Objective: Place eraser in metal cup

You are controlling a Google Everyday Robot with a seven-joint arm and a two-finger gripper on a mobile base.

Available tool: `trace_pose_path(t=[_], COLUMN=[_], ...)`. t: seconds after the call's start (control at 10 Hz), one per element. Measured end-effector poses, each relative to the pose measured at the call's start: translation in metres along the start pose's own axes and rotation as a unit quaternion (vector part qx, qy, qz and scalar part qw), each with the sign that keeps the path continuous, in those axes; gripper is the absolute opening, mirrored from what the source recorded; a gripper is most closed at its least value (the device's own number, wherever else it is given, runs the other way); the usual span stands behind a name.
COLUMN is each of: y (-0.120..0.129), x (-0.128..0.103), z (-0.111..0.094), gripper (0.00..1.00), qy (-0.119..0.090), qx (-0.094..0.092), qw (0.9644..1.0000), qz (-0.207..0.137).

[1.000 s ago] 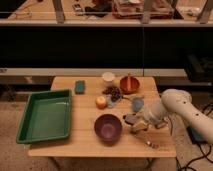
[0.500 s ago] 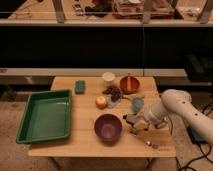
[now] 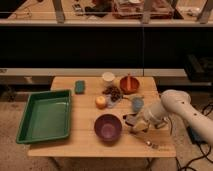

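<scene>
It looks like a robot test lab; a gripper (image 3: 134, 121) hangs over a wooden counter (image 3: 85, 140), with cluttered shelves (image 3: 105, 22) behind.

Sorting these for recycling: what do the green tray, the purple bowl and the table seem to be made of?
The green tray looks like plastic: uniform colour, soft sheen, moulded rim. The purple bowl is probably plastic too, matte and evenly coloured. The table looks like pale wood, with faint plank lines. The gripper is beside the bowl, at its right.

Light wooden table (image 3: 85, 140) on speckled stone-like floor (image 3: 12, 155). Behind it a dark glass-fronted wall (image 3: 100, 47) with pale horizontal rail (image 3: 60, 72). Cluttered shelf (image 3: 100, 20) above. Gripper (image 3: 134, 123) over table's right side.
</scene>
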Motion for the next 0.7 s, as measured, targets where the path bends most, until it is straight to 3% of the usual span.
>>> trace_pose_path(t=[0.7], y=[-0.0015], x=[0.0074], z=[-0.0004], gripper=[0.8], qy=[-0.009], qx=[0.002], qw=[0.9999], qz=[-0.011])
